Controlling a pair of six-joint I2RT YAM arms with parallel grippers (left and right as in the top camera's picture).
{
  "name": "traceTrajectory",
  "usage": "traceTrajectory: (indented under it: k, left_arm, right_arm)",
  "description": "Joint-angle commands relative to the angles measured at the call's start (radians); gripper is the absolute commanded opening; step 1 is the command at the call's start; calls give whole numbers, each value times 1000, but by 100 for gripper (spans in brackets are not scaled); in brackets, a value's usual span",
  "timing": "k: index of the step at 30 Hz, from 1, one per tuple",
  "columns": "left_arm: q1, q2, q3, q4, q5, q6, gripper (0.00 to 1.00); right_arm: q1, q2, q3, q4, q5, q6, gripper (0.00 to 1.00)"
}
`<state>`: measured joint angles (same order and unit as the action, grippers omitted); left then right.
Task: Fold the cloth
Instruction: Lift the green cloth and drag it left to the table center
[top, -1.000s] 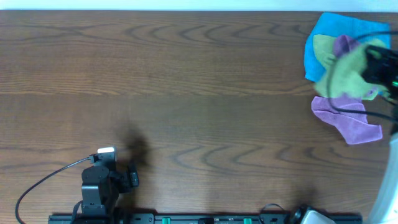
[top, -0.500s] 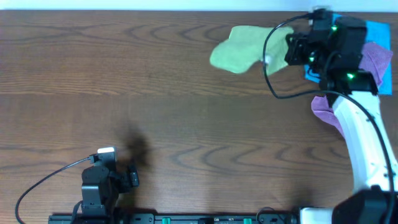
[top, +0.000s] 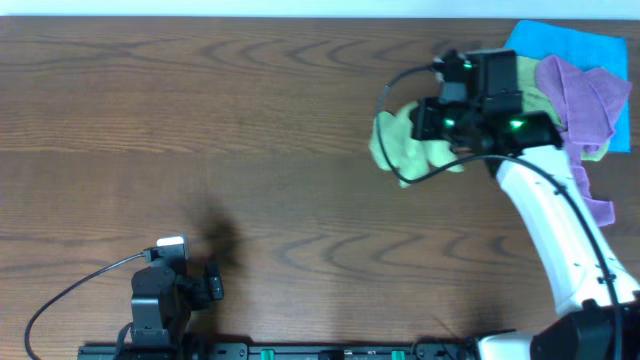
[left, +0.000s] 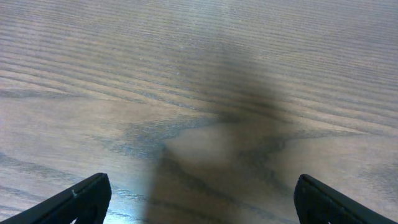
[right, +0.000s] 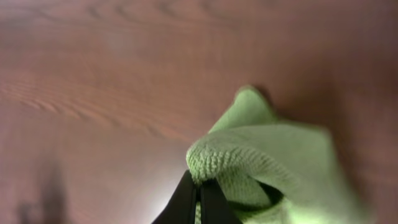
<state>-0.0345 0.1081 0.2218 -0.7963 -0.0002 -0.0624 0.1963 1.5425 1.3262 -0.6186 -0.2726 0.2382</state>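
Cloth (top: 396, 146) bunched, pinched between closed right jaws | left jaws wide apart over table (left: 199, 93)

I can't read any text, label, brand, number or sign in any of the three views.
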Motion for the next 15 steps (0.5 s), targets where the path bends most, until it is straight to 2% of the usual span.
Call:
traceTrajectory:
  k: [1,4,7,15]
  left_arm:
    - [2,-8,-36,-36,-7,6,95]
    - [2,-8,-36,-36,-7,6,95]
    - [2,-8,-36,-36,-7,6,95]
    - [2,-8,-36,-36,-7,6,95]
  right_arm:
    - [45,-9,0,106,179,23,1]
    - [51,-17,2,217,236,23,1]
    - [53,-42,2,233,235,24,2]
    - [72,-223,2,-149,250,160,2]
